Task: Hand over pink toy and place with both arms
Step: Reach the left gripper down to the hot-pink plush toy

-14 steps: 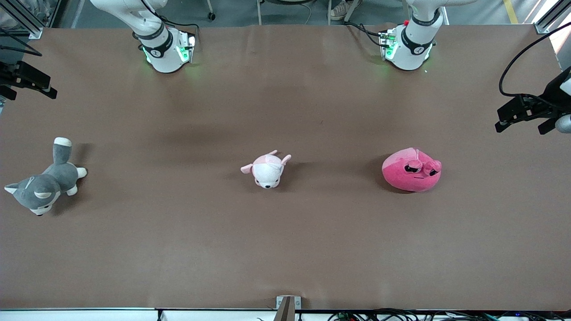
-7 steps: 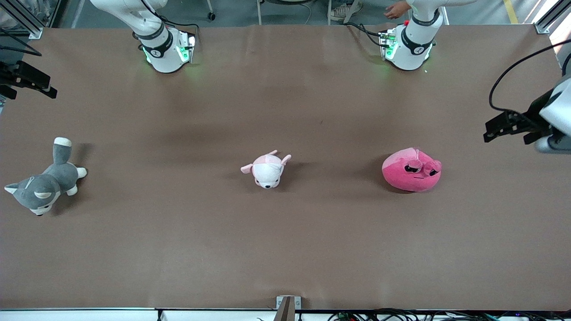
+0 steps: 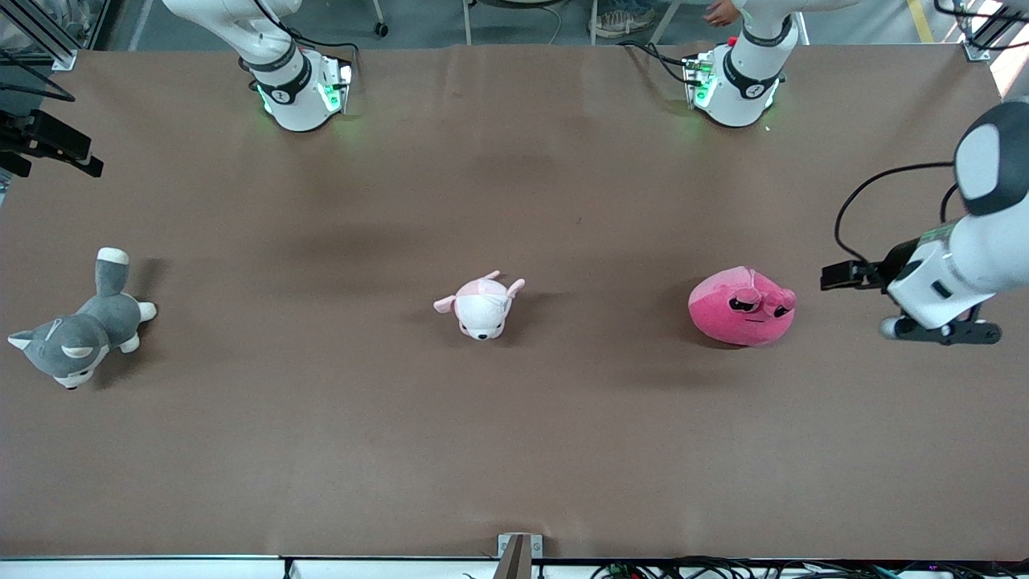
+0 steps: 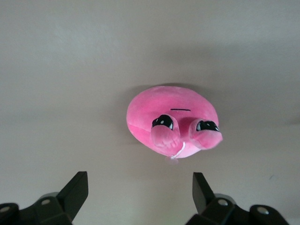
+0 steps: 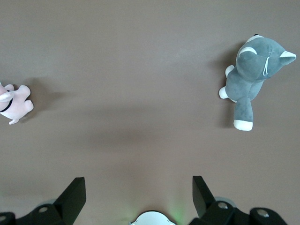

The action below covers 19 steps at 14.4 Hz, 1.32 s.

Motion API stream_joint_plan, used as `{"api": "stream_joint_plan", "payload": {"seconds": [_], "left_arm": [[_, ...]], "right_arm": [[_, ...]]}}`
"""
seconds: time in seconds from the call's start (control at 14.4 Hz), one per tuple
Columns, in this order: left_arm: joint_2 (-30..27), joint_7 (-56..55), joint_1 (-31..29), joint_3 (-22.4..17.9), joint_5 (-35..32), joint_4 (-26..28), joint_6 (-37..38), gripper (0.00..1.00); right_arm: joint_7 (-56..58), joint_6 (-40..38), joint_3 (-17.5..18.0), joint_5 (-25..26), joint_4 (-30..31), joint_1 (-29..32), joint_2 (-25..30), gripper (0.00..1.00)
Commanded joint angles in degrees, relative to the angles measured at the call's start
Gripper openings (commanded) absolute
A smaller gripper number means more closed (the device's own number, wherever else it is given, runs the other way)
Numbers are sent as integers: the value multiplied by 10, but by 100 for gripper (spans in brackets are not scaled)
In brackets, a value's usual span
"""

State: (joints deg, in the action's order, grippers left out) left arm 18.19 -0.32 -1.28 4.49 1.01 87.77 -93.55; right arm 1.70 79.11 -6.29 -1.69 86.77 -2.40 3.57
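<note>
The pink toy point(image 3: 741, 306) lies on the brown table toward the left arm's end, a round hot-pink blob with half-lidded black eyes. In the left wrist view the pink toy point(image 4: 172, 122) sits a short way ahead of the fingers, apart from them. My left gripper point(image 3: 940, 331) hangs beside the toy, closer to the left arm's end of the table. That left gripper point(image 4: 139, 192) is open with only bare table between its fingers. High over the table in front of its own base, my right gripper point(image 5: 139, 192) waits open and empty.
A small pale pink-and-white plush point(image 3: 481, 305) lies mid-table. A grey-and-white plush dog point(image 3: 79, 328) lies near the right arm's end, also seen as the dog point(image 5: 253, 77) in the right wrist view. The arm bases point(image 3: 299, 92) stand along the table's edge farthest from the front camera.
The left arm has swung in from the table's end and come down beside the pink toy. The toys and the right arm have not moved.
</note>
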Motion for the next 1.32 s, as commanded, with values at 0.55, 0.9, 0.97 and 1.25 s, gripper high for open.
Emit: {"api": "stream_joint_plan", "payload": {"seconds": [0.55, 0.9, 0.97, 1.25], "left_arm": [[68, -76, 19, 2, 15, 32, -51, 93], [76, -77, 18, 2, 16, 63, -88, 93], [76, -77, 16, 2, 16, 67, -89, 93], [76, -77, 15, 2, 16, 76, -89, 93]], "right_arm": [[-7, 0, 2, -8, 16, 3, 16, 100], [-7, 0, 2, -6, 16, 3, 16, 100], [-6, 0, 2, -5, 16, 3, 16, 100], [-5, 0, 2, -4, 16, 2, 16, 100]]}}
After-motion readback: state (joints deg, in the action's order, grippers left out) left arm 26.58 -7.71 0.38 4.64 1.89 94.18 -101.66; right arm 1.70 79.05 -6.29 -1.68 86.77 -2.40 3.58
